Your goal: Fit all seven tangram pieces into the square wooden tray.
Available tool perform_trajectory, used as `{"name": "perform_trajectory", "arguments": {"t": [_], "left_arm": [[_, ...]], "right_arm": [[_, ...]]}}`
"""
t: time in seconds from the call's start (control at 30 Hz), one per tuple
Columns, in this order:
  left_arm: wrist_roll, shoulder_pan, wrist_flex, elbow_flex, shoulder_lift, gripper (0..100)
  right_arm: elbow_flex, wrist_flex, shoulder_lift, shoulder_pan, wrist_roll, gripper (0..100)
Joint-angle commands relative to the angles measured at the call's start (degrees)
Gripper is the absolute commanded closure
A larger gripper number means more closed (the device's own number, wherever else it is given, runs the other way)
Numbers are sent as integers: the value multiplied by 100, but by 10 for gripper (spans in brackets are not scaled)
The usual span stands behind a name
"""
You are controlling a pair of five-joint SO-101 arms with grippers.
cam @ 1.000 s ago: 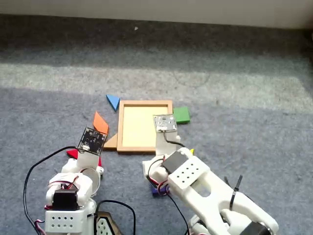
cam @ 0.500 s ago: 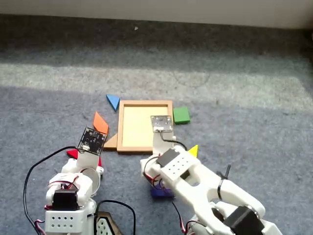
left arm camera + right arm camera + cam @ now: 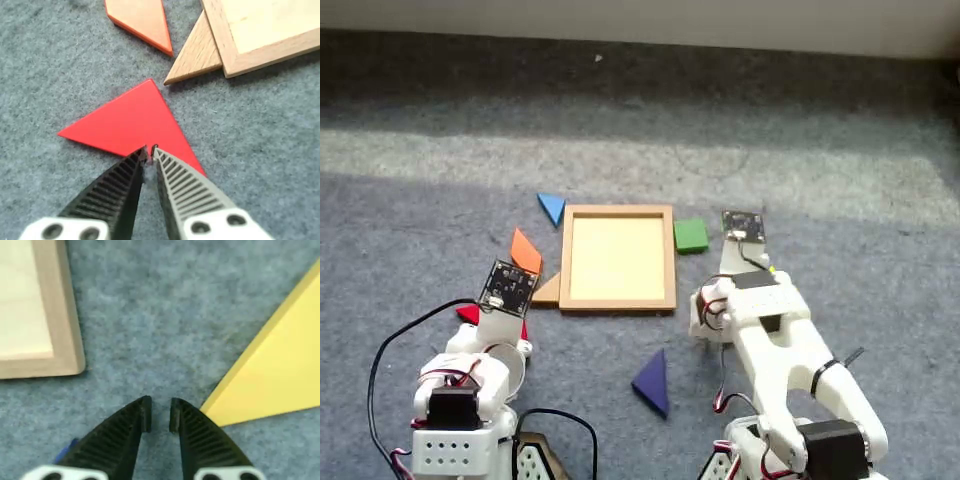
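Note:
The square wooden tray [image 3: 618, 214] lies empty in the middle of the carpet. Around it lie a small blue triangle [image 3: 552, 207], an orange parallelogram [image 3: 526, 250], a wooden triangle [image 3: 548, 290], a green square [image 3: 691, 235] and a dark blue triangle [image 3: 652, 380]. My left gripper [image 3: 148, 150] is shut, with its tips at the near edge of the red triangle [image 3: 131, 122]. Just off the tray's corner [image 3: 65, 315], my right gripper [image 3: 160, 415] is shut but for a narrow gap and holds nothing. It hangs over bare carpet beside the yellow triangle [image 3: 280, 370].
The left arm [image 3: 470, 380] stands at the front left and the right arm [image 3: 770, 330] right of the tray. Cables trail near the front edge. Open carpet stretches behind the tray and to the far right.
The right arm has swung from over the tray's right side to the carpet right of it, uncovering the dark blue triangle. The left arm has not moved.

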Motion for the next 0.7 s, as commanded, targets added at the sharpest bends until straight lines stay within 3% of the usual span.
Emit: {"name": "perform_trajectory", "arguments": {"t": [0.0,0.27,0.43,0.67], "left_arm": [[-35,40,9,110,-31,953],[-35,40,9,110,-31,953],[-35,40,9,110,-31,953],[-35,40,9,110,-31,953]], "right_arm": [[-119,40,-4,954,431,908],[-84,119,-259,1420,404,908],[-119,980,-1516,1420,404,908],[-48,1297,-2949,1455,53,905]]}}
